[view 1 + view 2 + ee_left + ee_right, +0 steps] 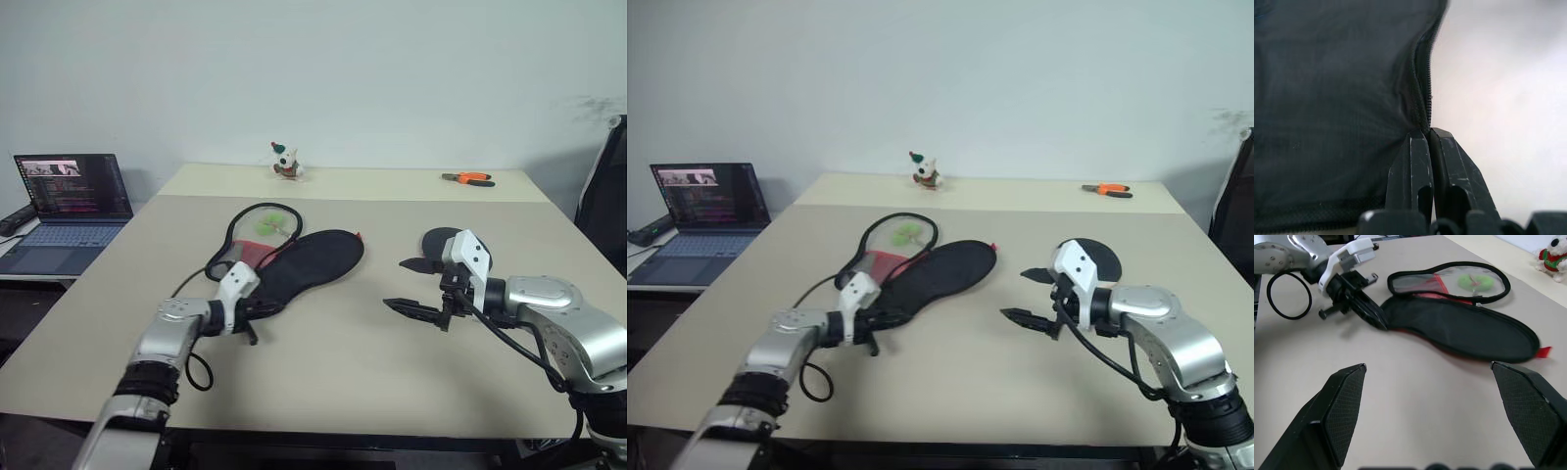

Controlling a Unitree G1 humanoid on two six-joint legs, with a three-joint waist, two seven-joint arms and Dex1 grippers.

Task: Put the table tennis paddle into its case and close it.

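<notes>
Seen across the beige worktop (323, 382): one laptop (69, 211) off its left edge; one left claw (1369, 313) pinched together on the zip edge of one open case (304, 262), a green pom-pom (1472, 281) in its flap; one right claw (421, 289) spread apart; one paddle (1097, 257) behind it; one plush toy (285, 162) and one pliers (468, 178) along the far edge.

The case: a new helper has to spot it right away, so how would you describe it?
On the beige table, look left of centre, near the robot's left hand. The case is the long flat black fabric pouch lying open, its zip-edged flap folded back. It alone has a red lining and a green pom-pom.
</notes>
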